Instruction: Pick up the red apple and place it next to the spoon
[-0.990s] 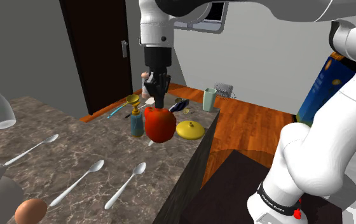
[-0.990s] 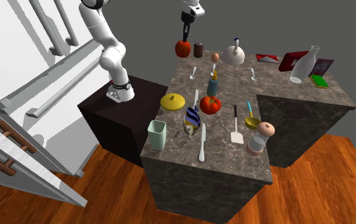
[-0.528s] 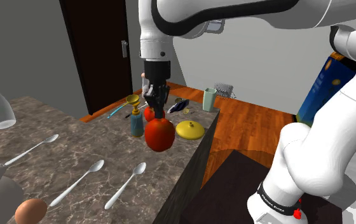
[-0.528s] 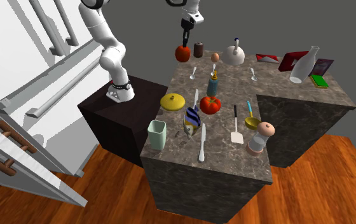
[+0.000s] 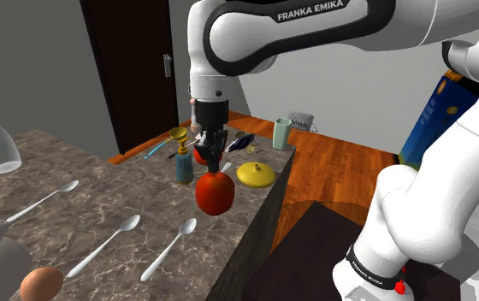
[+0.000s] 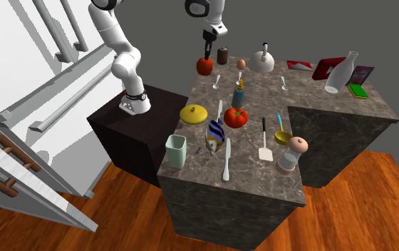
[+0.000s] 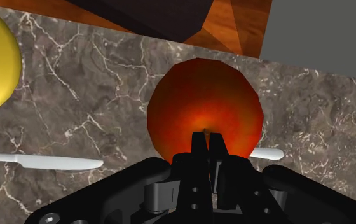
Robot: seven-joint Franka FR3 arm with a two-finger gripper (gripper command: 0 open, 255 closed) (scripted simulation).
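- As the arm has come down over the last second, your red apple (image 5: 215,192) has dropped from well above the desk (image 5: 75,201) to just over its marbled top, near the edge.
- The pincer (image 5: 213,165) stays pinched almost shut on the apple's top at the stem, with the fruit hanging beneath.
- A spoon (image 5: 171,248) lies just beside the drop spot, so you look to be in the placing step.
- I can't tell whether the apple touches down yet. If you release early, it may roll off the edge.
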